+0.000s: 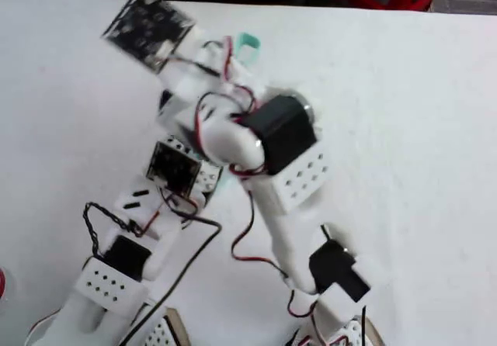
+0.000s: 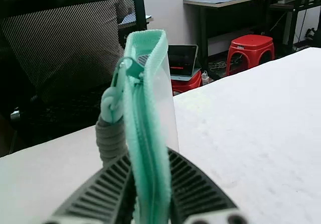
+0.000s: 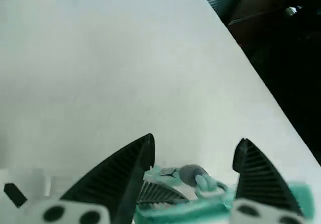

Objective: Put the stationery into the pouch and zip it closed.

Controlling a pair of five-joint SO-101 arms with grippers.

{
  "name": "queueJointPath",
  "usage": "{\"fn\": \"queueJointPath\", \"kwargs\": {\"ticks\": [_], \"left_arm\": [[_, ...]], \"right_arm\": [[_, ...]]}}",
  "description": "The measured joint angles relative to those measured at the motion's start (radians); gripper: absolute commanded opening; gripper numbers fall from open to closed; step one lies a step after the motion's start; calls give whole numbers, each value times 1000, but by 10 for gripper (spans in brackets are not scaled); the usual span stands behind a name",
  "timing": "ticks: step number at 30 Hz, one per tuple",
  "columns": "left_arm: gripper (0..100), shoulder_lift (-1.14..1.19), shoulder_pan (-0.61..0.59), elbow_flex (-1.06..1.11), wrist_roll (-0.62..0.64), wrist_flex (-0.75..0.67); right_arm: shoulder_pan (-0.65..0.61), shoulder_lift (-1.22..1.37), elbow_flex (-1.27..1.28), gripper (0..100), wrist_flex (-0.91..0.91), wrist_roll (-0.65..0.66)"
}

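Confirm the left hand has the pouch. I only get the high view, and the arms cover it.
Observer: Yes. The left wrist view has the left hand shut on the pouch at its zipper edge, with the pouch standing upright.
Operator: And the other one?
Observer: The right hand is open. The zipper pull lies in the gap, not gripped.
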Motion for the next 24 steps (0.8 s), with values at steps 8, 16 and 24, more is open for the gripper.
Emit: {"fn": "queueJointPath", "kwargs": {"ticks": [8, 16, 24], "left_arm": [[31, -3, 110, 60, -46, -75], [31, -3, 163, 87, -106, -84], [31, -3, 178, 98, -106, -84]], "right_arm": [[100, 26, 86, 231, 0, 0], [218, -124, 336, 234, 0, 6], [315, -356, 647, 234, -8, 35]]}}
